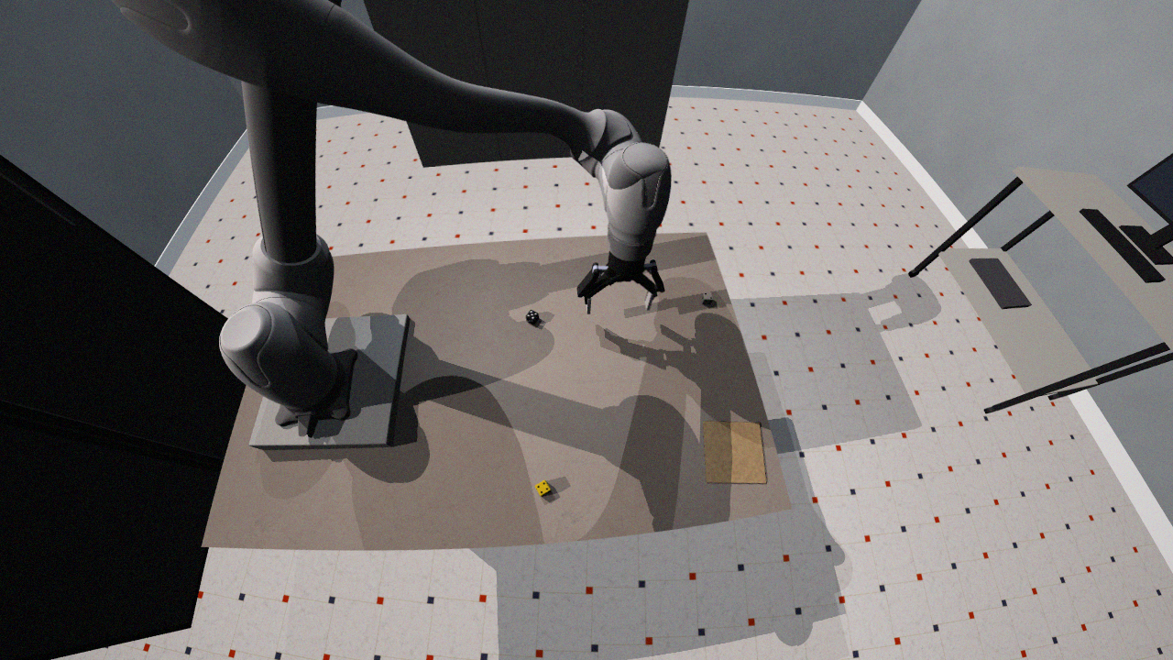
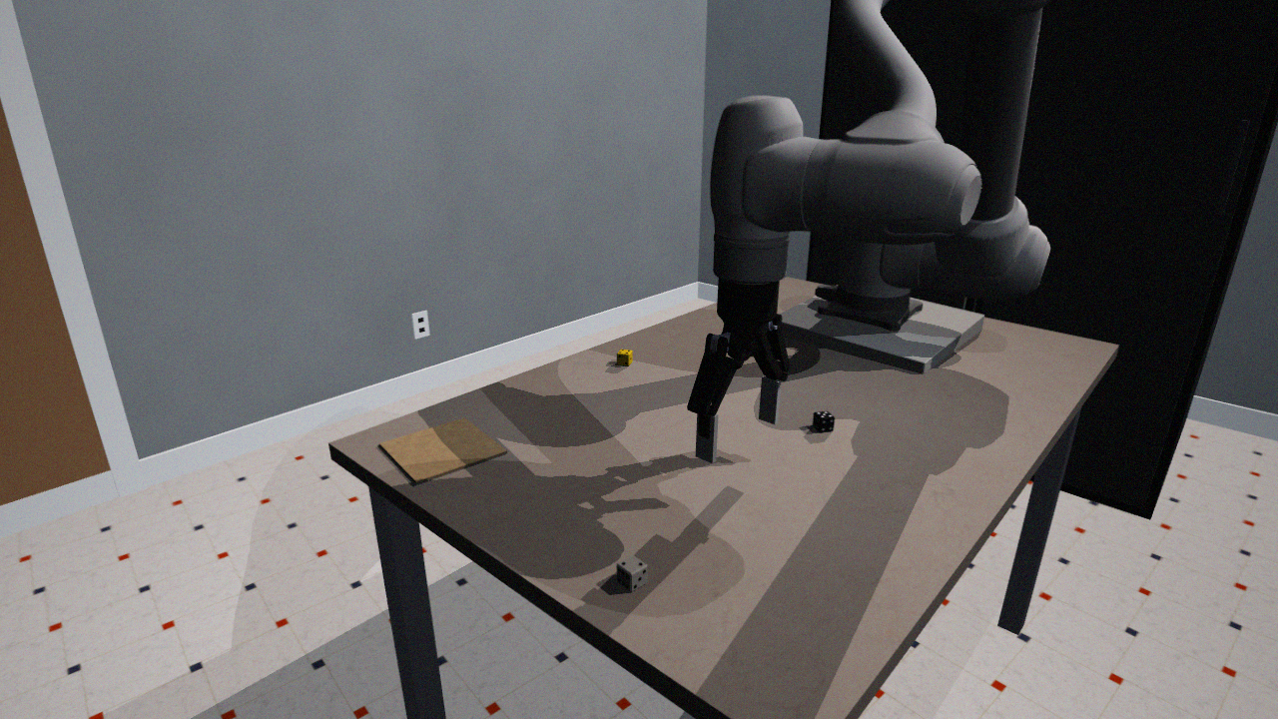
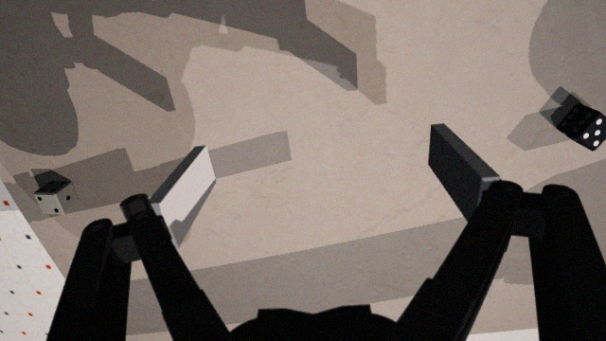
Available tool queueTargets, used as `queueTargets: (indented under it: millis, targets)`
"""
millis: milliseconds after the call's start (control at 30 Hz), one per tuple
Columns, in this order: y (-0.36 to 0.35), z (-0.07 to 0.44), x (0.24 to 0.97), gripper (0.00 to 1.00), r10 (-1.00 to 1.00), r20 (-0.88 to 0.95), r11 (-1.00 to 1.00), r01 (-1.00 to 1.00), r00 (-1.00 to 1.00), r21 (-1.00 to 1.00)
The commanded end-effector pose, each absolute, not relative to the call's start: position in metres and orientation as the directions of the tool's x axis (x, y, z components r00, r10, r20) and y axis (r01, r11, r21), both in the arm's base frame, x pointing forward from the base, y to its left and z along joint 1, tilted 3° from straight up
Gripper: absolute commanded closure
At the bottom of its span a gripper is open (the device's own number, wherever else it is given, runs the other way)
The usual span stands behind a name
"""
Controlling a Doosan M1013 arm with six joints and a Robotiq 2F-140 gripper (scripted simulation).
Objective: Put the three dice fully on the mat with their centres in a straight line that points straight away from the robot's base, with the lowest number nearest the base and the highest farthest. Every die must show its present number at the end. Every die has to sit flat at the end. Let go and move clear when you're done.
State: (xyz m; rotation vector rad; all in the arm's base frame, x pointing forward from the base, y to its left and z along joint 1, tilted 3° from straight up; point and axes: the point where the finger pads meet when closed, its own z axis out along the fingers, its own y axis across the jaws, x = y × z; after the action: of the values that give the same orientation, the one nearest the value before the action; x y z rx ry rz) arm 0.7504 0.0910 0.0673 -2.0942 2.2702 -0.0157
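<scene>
My gripper (image 1: 619,305) (image 2: 737,432) (image 3: 317,154) is open and empty, hovering above bare table between two dice. A black die (image 1: 532,316) (image 2: 823,419) (image 3: 581,126) with white pips sits flat on the table toward the base side of the gripper. A grey die (image 1: 708,300) (image 2: 631,573) (image 3: 56,196) with dark pips sits near the table's far edge. A yellow die (image 1: 543,488) (image 2: 624,358) sits alone on the other side of the table. The tan mat (image 1: 734,452) (image 2: 441,447) lies flat near a table corner with nothing on it.
The arm's grey base plate (image 1: 335,385) (image 2: 880,329) is fixed at one end of the brown table. The table edge runs close behind the grey die. A desk (image 1: 1066,270) stands apart on the tiled floor.
</scene>
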Motion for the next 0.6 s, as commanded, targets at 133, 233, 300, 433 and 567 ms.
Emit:
queueTargets:
  millis: [133, 233, 300, 433, 567]
  targets:
    - [0.09, 0.071, 0.819, 0.0, -0.996, -0.032, 0.081, -0.996, -0.08, -0.041]
    - [0.089, 0.072, 0.846, 0.0, -0.996, -0.032, 0.081, -0.996, -0.08, -0.041]
    - [0.089, 0.073, 0.862, 0.0, -0.996, -0.032, 0.081, -0.996, -0.08, -0.041]
    - [0.088, 0.074, 0.893, 0.0, -0.996, -0.032, 0.081, -0.996, -0.08, -0.041]
    - [0.087, 0.075, 0.907, 0.0, -0.996, -0.032, 0.081, -0.996, -0.08, -0.041]
